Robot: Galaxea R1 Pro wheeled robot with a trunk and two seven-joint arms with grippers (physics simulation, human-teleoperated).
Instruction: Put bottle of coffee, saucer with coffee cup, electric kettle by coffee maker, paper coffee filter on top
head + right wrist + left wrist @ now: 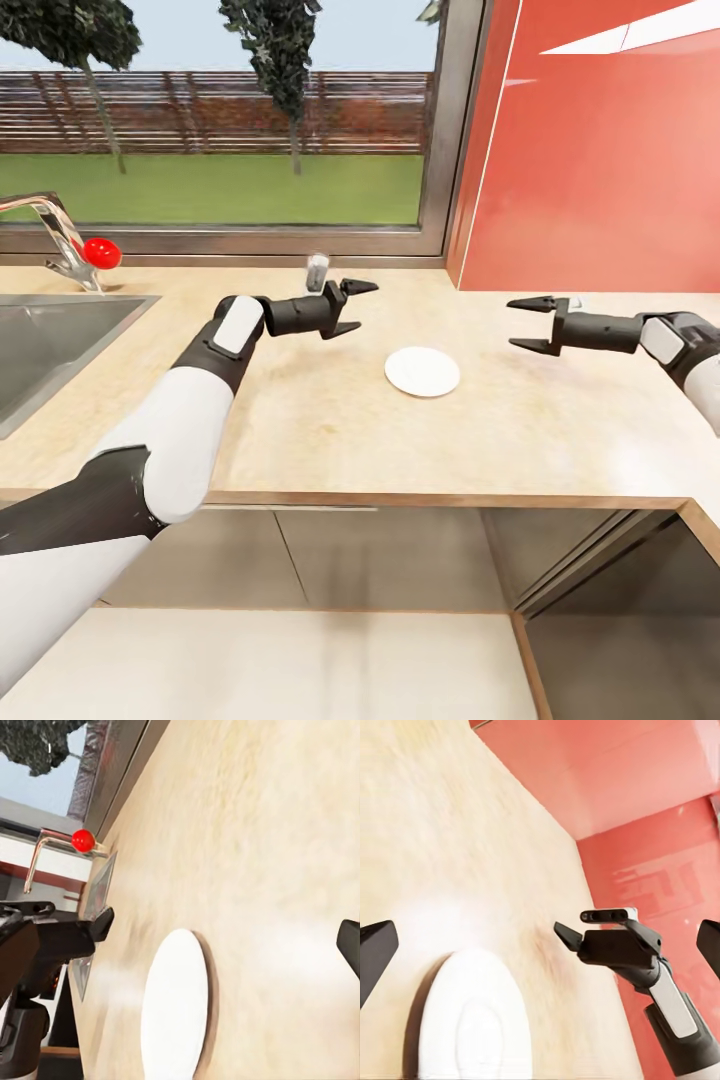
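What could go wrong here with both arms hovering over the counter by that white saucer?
1. The left gripper and right gripper face each other, both open and empty; closing in together, they might collide.
2. The saucer lies flat on the countertop, so a low, thin rim may slip from the fingers.
3. The left arm is near the faucet and sink.

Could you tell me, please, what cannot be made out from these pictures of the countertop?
- Small grey object behind the left gripper, head view: blurred and partly hidden by the gripper, so its identity is unclear.
- Sink, head view: cut off by the picture's left edge.
- Saucer, left wrist view: cut off at the lower edge.
- Right gripper, right wrist view: its fingers are clipped by the edges.
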